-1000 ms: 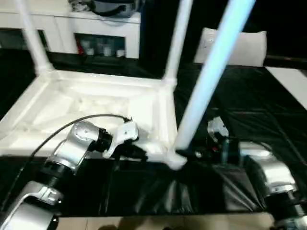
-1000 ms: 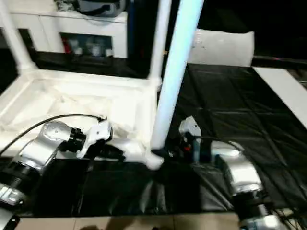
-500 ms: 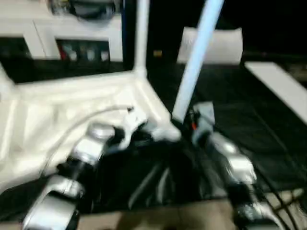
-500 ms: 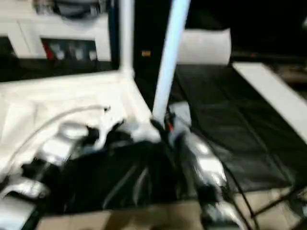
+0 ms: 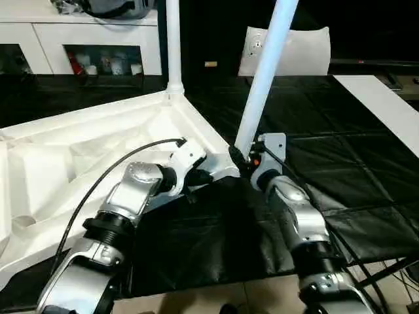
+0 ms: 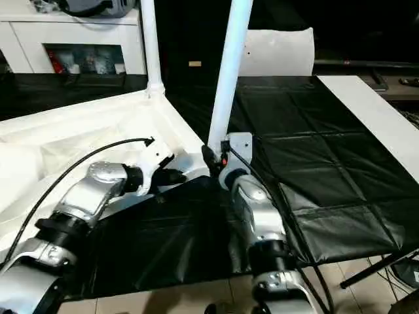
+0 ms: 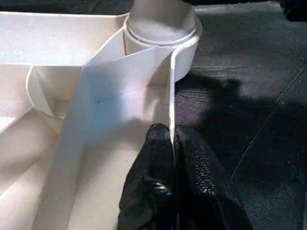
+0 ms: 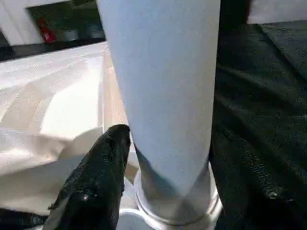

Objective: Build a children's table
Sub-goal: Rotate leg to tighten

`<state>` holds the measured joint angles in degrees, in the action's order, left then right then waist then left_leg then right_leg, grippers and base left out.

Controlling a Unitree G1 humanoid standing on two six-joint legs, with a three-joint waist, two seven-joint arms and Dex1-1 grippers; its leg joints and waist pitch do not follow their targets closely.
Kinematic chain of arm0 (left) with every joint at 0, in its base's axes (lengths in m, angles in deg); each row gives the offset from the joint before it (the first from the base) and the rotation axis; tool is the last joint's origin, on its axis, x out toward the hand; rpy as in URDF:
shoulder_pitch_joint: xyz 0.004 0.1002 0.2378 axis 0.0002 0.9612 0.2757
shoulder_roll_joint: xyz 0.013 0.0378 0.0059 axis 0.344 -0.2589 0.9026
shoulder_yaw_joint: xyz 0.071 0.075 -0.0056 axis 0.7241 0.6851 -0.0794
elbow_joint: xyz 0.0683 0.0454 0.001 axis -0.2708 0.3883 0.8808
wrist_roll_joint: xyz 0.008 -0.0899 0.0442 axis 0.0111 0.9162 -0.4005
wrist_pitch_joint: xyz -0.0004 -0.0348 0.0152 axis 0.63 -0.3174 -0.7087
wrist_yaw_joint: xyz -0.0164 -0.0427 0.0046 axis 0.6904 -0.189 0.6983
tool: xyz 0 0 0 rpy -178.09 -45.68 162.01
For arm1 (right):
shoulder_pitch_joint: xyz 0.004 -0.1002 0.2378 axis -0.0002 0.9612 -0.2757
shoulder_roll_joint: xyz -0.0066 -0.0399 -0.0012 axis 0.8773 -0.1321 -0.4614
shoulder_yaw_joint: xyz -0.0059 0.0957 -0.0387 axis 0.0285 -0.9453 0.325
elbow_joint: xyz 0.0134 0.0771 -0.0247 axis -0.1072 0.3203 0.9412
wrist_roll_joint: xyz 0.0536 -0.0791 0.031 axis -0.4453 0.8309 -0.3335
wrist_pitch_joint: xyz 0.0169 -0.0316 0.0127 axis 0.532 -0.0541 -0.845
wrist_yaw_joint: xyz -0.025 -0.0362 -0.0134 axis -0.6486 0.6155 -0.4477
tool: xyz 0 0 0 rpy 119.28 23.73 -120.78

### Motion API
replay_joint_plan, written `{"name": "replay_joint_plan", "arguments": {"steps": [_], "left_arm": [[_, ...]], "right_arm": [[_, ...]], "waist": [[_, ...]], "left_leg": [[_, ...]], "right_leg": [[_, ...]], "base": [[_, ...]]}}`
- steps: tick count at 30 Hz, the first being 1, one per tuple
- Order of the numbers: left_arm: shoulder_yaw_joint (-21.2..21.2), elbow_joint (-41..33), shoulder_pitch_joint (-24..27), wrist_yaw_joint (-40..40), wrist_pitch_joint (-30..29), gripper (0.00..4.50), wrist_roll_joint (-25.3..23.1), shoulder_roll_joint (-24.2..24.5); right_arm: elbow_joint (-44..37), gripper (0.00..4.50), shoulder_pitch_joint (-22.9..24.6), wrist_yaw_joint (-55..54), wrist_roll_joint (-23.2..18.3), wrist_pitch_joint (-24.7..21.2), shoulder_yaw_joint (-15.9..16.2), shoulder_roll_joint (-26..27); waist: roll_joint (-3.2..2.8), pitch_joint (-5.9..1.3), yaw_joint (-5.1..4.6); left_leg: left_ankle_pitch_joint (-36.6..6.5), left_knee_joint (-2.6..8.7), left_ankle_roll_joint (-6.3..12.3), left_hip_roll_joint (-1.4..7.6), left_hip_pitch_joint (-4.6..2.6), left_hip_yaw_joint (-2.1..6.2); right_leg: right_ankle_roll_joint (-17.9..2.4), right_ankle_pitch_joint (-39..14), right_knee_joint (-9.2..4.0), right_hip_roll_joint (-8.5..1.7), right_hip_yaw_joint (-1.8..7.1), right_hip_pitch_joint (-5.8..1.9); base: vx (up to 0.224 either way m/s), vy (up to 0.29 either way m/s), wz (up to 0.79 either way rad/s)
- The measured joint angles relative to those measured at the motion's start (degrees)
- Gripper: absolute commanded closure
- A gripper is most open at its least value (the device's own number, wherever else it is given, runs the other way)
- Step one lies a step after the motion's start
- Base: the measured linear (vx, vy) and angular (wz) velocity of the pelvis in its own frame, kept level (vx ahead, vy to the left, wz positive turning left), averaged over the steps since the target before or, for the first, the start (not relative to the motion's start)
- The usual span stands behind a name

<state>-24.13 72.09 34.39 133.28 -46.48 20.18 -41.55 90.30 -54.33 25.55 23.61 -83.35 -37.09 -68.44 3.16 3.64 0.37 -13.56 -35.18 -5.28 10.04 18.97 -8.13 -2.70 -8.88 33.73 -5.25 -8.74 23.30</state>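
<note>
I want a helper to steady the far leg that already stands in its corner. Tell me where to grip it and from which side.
Grip the far leg low on its round shaft, just above the corner socket, coming from the far, outer side of the tabletop. It stands upright, so fingers can probably close across it there, and that side keeps clear of the left gripper pinching the rim and the right gripper around the near leg.

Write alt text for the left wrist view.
The left gripper is shut on the thin side wall of the upturned white tabletop, one black finger on each side of it. Beyond, a white leg stands in the round corner socket, beside black sheeting.
</note>
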Motion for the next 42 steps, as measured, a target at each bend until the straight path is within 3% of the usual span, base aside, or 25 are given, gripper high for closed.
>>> {"name": "replay_joint_plan", "arguments": {"steps": [5, 10, 15, 18, 24, 26, 27, 31, 33, 38, 42], "left_arm": [[0.95, -2.38, 1.85, 5.09, 4.83, 4.5, 0.37, 3.45], [1.37, -2.92, 2.73, 9.78, 8.94, 4.5, 0.92, 6.65], [2.05, -2.16, 3.29, 13.05, 13.2, 4.5, 1.23, 8.33], [2.07, -0.79, 3.07, 13.01, 15.05, 4.5, 1.08, 8.54], [2.13, 0.12, 2.68, 11.91, 16.37, 4.5, 0.44, 7.46], [2.08, 0.08, 2.68, 11.84, 16.32, 4.06, 0.45, 7.34], [1.99, -0.01, 2.7, 11.84, 16.25, 4.06, 0.67, 7.29], [-0.22, -2.56, 2.8, 11.61, 16.93, 3.67, 4.63, 5.83], [-0.42, -3.59, 3.05, 12.07, 16.45, 3.59, 5.04, 6.29], [-3.22, -12.35, 7.03, 14.09, 11.08, 3.18, 9.52, 8.74], [-6.97, -24.47, 14.65, 16.19, 3.1, 2.86, 15.39, 14.67]], "right_arm": [[-4.47, 1.02, 7.04, 10.11, -2.74, 0.53, 1.43, -6.18], [-11.75, 0.58, 11.74, 22.79, -6.51, 1.34, -0.04, -16.14], [-16.03, 0.15, 16.79, 32.54, -11.59, -1.98, -2.42, -23.83], [-19.74, 0.03, 18.18, 35.06, -14.6, -4.29, -2.99, -25.27], [-24.92, 0.03, 19.91, 35.95, -16.37, -5.09, -1.99, -25.49], [-26.51, 0.0, 20.12, 36.32, -16.84, -6.7, -0.65, -25.36], [-27.25, 0.0, 20.08, 36.37, -16.94, -7.2, 0.01, -25.13], [-27.37, 0.0, 19.48, 36.2, -17.05, -7.96, 0.77, -24.13], [-27.4, 0.0, 18.85, 36.22, -17.09, -7.89, 0.95, -24.09], [-29.42, 0.0, 18.8, 36.45, -18.7, -9.11, 3.09, -23.05], [-32.21, 0.0, 17.52, 36.31, -20.81, -11.25, 4.37, -20.76]], "waist": [[0.03, 0.02, 0.24], [0.03, 0.02, 1.45], [0.19, 0.07, 2.15], [0.21, 0.07, 2.17], [0.23, 0.06, 2.52], [0.23, 0.06, 2.6], [0.25, 0.07, 2.66], [1.26, -0.08, 3.02], [1.47, -0.22, 2.99], [1.61, -0.31, 2.66], [1.6, -0.31, 2.19]], "left_leg": [[0.19, 0.49, 0.31, -0.02, 0.13, -0.08], [0.2, 0.72, 0.36, 0.02, 0.31, -0.2], [0.21, 0.65, 0.35, 0.03, 0.17, -0.25], [0.23, 0.62, 0.32, 0.04, 0.1, -0.27], [0.26, 0.62, 0.26, 0.13, 0.11, -0.37], [0.26, 0.63, 0.26, 0.13, 0.11, -0.38], [0.26, 0.63, 0.26, 0.13, 0.12, -0.38], [0.26, 0.63, 0.26, 0.19, 0.18, -0.34], [0.24, 0.64, 0.27, 0.19, 0.19, -0.35], [0.2, 0.71, 0.23, 0.22, 0.18, -0.38], [0.16, 0.7, 0.1, 0.36, 0.04, -0.4]], "right_leg": [[-0.03, 0.02, 0.06, 0.02, 0.03, 0.35], [-0.46, 0.03, 0.29, 0.09, 0.08, 0.79], [-0.09, -0.2, 0.25, 0.09, 0.1, 0.63], [-0.08, -0.2, 0.23, 0.09, 0.09, 0.55], [-0.05, -0.2, 0.17, 0.07, 0.04, 0.48], [-0.04, -0.19, 0.17, 0.07, 0.05, 0.49], [-0.03, -0.19, 0.16, 0.07, 0.05, 0.49], [-0.03, -0.18, 0.1, 0.07, -0.02, 0.5], [-0.01, -0.18, -0.04, 0.07, 0.0, 0.45], [-0.01, -0.17, -0.02, 0.09, 0.0, 0.49], [-0.14, -0.26, 0.29, 0.2, 0.01, 0.49]], "base": [[0.0, 0.0, 0.0], [0.0, 0.0, 0.0], [0.0, 0.0, 0.0], [0.0, 0.0, 0.0], [0.0, 0.0, 0.0], [0.0, 0.0, 0.0], [0.0, 0.0, 0.0], [0.0, 0.0, 0.0], [0.0, 0.0, 0.0], [0.0, 0.0, 0.0], [0.0, 0.0, 0.0]]}}
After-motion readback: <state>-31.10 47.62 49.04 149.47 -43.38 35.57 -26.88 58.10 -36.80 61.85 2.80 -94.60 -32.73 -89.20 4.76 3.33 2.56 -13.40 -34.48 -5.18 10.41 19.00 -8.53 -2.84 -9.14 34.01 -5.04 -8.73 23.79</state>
